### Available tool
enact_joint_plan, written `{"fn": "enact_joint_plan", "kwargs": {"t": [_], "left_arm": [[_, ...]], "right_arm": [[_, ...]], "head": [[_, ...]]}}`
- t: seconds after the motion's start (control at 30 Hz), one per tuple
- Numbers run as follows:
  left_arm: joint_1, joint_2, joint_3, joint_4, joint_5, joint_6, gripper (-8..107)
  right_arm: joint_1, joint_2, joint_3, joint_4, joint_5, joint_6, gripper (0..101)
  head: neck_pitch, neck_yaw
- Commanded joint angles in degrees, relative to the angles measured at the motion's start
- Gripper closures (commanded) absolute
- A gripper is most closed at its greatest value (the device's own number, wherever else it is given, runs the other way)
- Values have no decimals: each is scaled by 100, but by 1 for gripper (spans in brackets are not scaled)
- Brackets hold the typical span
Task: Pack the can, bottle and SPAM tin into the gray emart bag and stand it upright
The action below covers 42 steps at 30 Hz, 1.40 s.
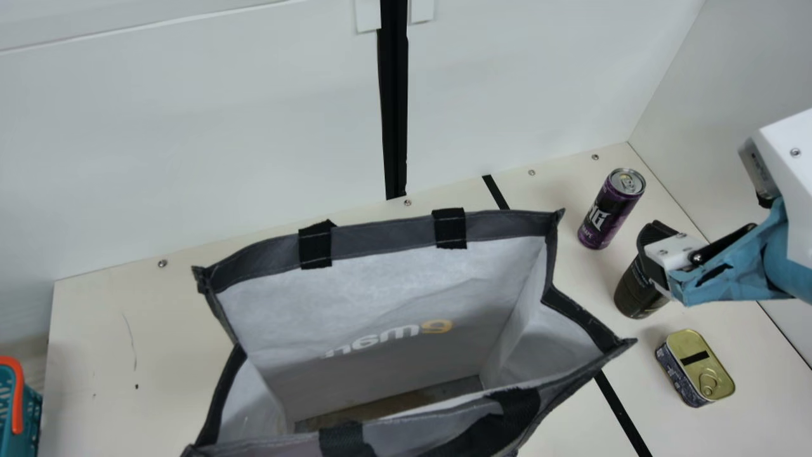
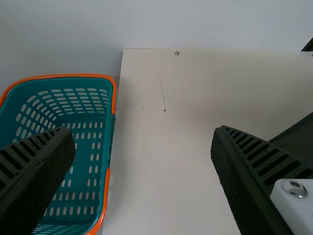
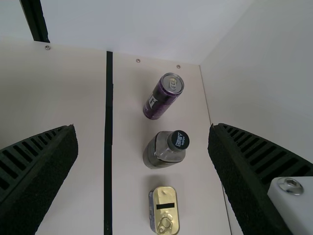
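While the right arm's fingers (image 3: pixel 41 169) are spread above the bench (image 3: pixel 73 98), the upright bottle (image 3: pixel 159 152) is framed by their gap, between can (image 3: pixel 162 98) and SPAM tin (image 3: pixel 165 213), and is best reached by this nearer arm.

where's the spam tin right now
In the main view the SPAM tin is lying on the table's right side, just past the black line, nearer the camera than the bottle.
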Motion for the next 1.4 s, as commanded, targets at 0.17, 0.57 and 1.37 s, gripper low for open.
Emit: {"fn": "enact_joint_plan", "kwargs": {"t": [0.17, 0.57, 1.37], "left_arm": [[0, 0, 0, 0, 0, 0, 9], [-12, 7, -5, 7, -10, 1, 9], [-649, 893, -1251, -36, -185, -5, 9]], "right_arm": [[0, 0, 0, 0, 0, 0, 6], [0, 0, 0, 0, 0, 0, 6], [0, 0, 0, 0, 0, 0, 6]], "head": [[-130, -14], [-130, -14], [-130, -14]]}}
